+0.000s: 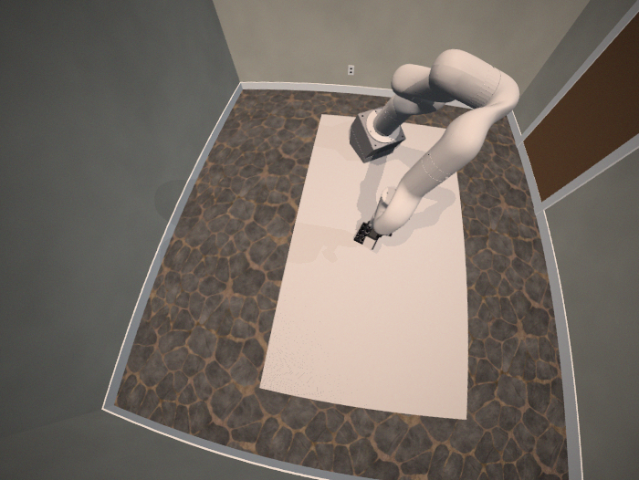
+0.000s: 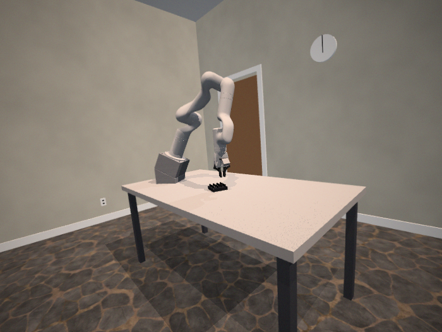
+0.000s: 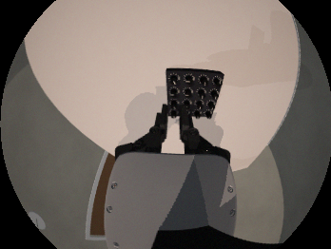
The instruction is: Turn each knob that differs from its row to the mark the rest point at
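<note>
The black knob box stands on the white table, near the arm's base. It carries several rows of dark knobs; the white lines and printed names are too small to read. My gripper points straight down and hovers a little above the box's edge nearest the arm, not touching it. Its fingers are drawn close together with a narrow gap between them, and nothing is between them. In the top view the forearm hides the gripper and part of the box.
The arm's grey base block stands at the table's far end. A brown door and a wall clock are behind the table. The floor around it is stone-patterned.
</note>
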Robot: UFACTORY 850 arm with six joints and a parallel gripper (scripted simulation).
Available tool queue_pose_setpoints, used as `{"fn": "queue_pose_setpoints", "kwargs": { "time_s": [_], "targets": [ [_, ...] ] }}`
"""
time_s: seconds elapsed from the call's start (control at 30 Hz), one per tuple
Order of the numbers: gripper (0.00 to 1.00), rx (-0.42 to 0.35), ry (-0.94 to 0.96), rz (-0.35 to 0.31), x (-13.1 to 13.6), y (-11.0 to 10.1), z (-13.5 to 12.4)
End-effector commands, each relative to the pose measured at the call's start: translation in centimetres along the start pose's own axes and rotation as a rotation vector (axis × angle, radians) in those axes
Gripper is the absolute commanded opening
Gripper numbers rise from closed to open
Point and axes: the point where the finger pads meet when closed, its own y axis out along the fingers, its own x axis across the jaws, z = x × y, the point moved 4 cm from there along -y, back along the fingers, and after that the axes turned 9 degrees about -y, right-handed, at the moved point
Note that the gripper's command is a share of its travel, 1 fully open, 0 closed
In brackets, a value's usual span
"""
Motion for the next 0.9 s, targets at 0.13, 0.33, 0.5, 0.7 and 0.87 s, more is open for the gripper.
{"fn": "queue_pose_setpoints", "kwargs": {
  "time_s": [0.13, 0.33, 0.5, 0.7, 0.87],
  "targets": [
    [0.19, 0.001, 0.000, 0.000, -0.02, -0.05, 0.07],
    [0.19, 0.001, 0.000, 0.000, -0.02, 0.00, 0.08],
    [0.19, 0.001, 0.000, 0.000, -0.02, 0.09, 0.08],
    [0.19, 0.000, 0.000, 0.000, -0.02, 0.46, 0.10],
    [0.19, 0.000, 0.000, 0.001, -0.02, 0.88, 0.11]
  ]
}}
